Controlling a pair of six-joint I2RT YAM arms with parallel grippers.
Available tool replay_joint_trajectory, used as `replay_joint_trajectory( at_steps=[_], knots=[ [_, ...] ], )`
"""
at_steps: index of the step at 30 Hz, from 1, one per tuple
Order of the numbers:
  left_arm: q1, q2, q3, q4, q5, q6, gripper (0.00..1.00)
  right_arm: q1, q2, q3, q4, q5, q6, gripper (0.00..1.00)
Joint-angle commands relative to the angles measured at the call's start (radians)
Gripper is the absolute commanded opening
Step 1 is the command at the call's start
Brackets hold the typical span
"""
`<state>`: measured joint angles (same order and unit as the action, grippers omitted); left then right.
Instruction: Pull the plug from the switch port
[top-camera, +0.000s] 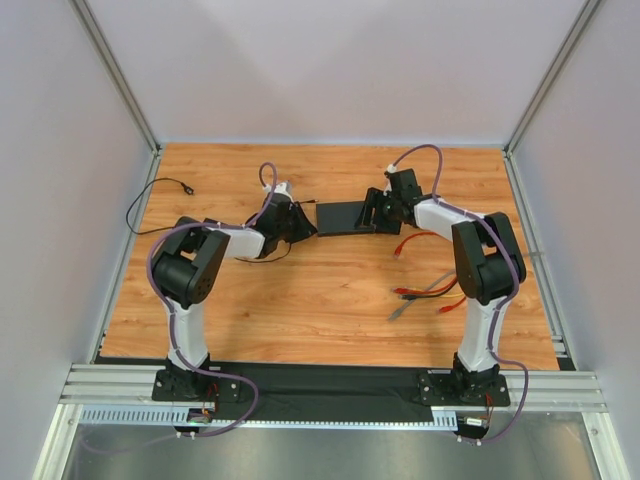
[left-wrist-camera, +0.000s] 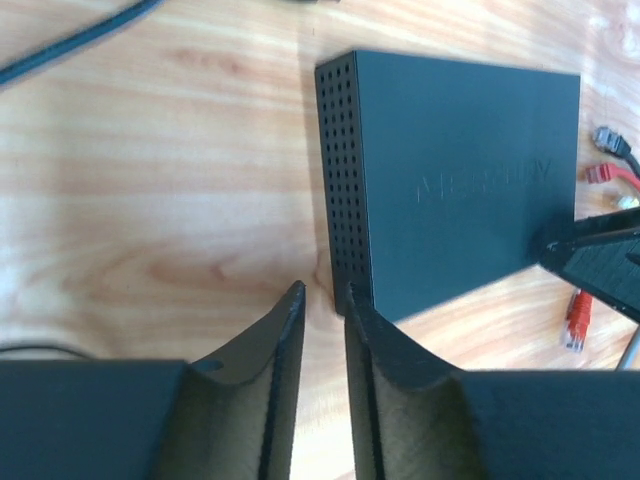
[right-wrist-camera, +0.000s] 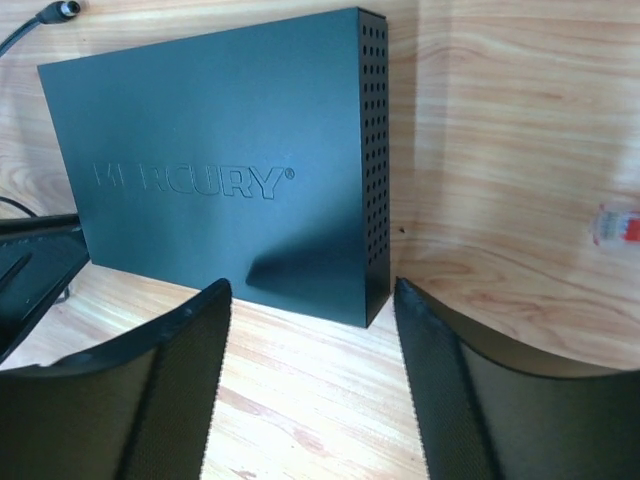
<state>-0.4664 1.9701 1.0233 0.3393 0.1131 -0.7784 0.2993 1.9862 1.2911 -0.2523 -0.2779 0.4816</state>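
Note:
The switch (top-camera: 342, 217) is a flat matte-black box lying on the wooden table between my two grippers. Its top and perforated short side show in the left wrist view (left-wrist-camera: 460, 170), and its lettered top in the right wrist view (right-wrist-camera: 210, 150). The socket row is hidden, and I see no plug in it. My left gripper (top-camera: 303, 225) (left-wrist-camera: 322, 298) is at its left end, jaws a narrow gap apart with only table between, the right fingertip at the box's corner. My right gripper (top-camera: 372, 212) (right-wrist-camera: 312, 295) stands wide open, empty, at the right end.
Loose red and grey cables (top-camera: 430, 290) lie right of the switch, with red plugs (left-wrist-camera: 578, 320) (right-wrist-camera: 617, 222) on the wood. A black cable (top-camera: 160, 200) runs off the left side, and a black round plug (right-wrist-camera: 62, 10) lies beyond the switch. Grey walls enclose the table.

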Motion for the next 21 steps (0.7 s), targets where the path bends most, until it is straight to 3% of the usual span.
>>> replay_joint_trajectory(
  at_steps=[1, 9, 10, 11, 15, 21],
  knots=[
    [-0.02, -0.086, -0.031, 0.02, -0.032, 0.013, 0.31, 0.012, -0.072, -0.003, -0.025, 0.072, -0.034, 0.7],
    [-0.02, -0.247, -0.104, 0.035, -0.076, 0.085, 0.44, 0.014, -0.15, -0.042, -0.045, 0.161, -0.031, 0.85],
    [-0.02, -0.266, -0.115, 0.041, -0.072, 0.091, 0.45, 0.014, -0.161, -0.045, -0.056, 0.181, -0.025, 0.88],
    [-0.02, -0.284, -0.143, 0.046, -0.063, 0.096, 0.45, 0.014, -0.194, -0.068, -0.076, 0.204, -0.008, 1.0],
    [-0.023, -0.378, -0.281, 0.131, -0.055, 0.065, 0.47, 0.017, -0.314, -0.192, -0.07, 0.267, 0.009, 1.0],
    [-0.025, -0.574, -0.411, 0.101, -0.003, 0.034, 0.47, 0.018, -0.486, -0.401, -0.056, 0.254, 0.023, 1.0]
  ],
)
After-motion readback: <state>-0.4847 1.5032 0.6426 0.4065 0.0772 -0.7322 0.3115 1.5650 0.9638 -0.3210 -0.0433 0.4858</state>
